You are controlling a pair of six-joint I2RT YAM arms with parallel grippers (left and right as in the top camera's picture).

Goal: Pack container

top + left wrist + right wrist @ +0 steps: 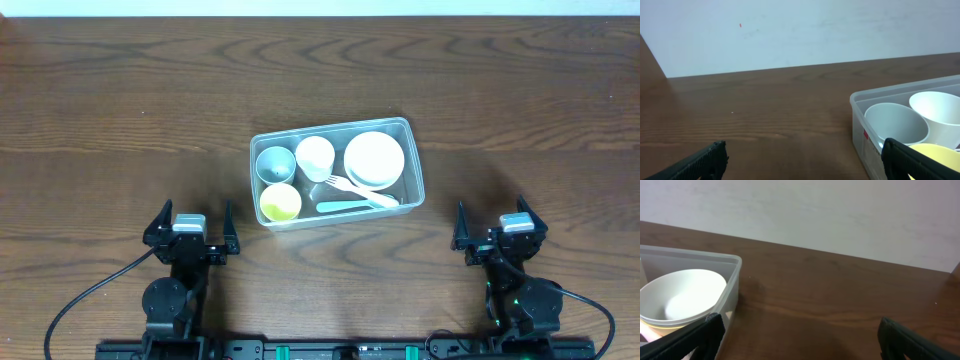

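Container [330, 128] holds dishes [374, 157] — L hand [196, 215], R hand [492, 222] spread, empty

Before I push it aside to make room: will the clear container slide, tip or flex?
The container would probably slide rather than tip: it sits low and wide. Its thin clear walls may flex. The white cup and fork inside could shift.
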